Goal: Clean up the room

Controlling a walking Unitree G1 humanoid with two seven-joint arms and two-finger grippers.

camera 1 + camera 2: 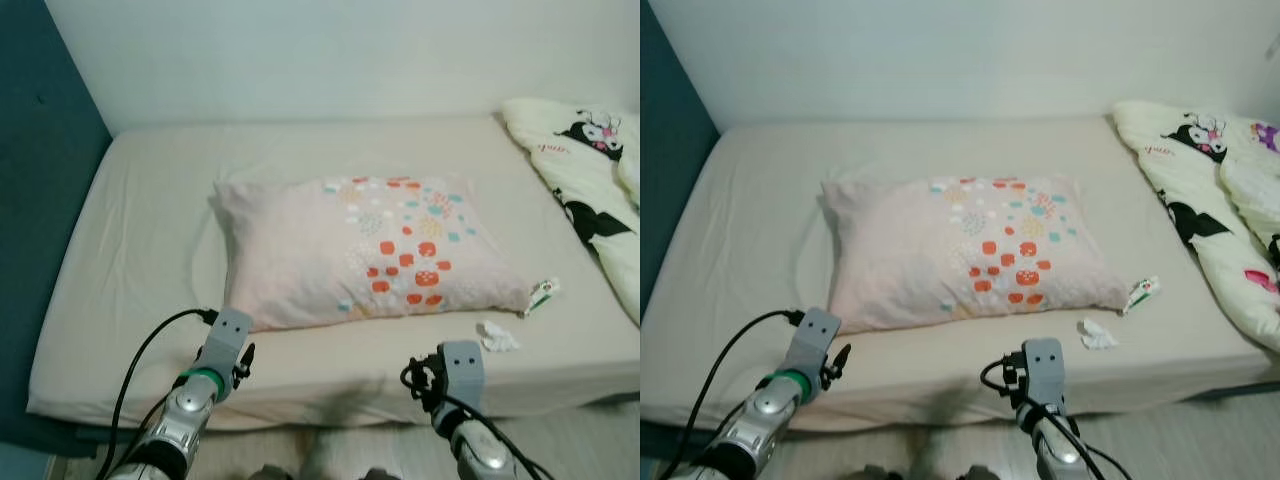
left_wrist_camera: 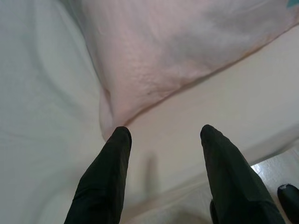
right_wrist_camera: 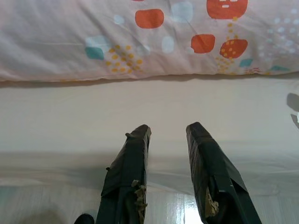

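Jaws: left gripper (image 2: 163,133) spread wide, nothing between the fingers; right gripper (image 3: 168,128) parted narrower, also holding nothing. Left gripper sits over the near edge of the bed (image 1: 140,230), tips just beside the pillow's near-left corner. Right gripper over the near bed edge too, near-centre, pointing at the pillow's (image 1: 370,245) near long side, not touching.

Surface: bed w/ plain cream fitted sheet, lightly wrinkled. White wall (image 1: 300,50) at far side, dark teal wall (image 1: 40,200) on left, pale wood-look floor (image 1: 560,430) at near edge.

Counts:
- 1 pillow, pale pink w/ red/orange, teal, yellow spot print, lying flat mid-bed.
- 1 crumpled white tissue (image 1: 497,337), near-right on sheet, apart from pillow.
- 1 small white tube (image 1: 541,296) w/ green + red marks, just beside pillow's near-right corner; label too small to read.
- 1 blanket (image 1: 590,180), cream w/ black-and-white cartoon character print, bunched at right side of bed; some script on it near the far end, can't read.
- 2 grippers, 2 silver arms, black cable on each.
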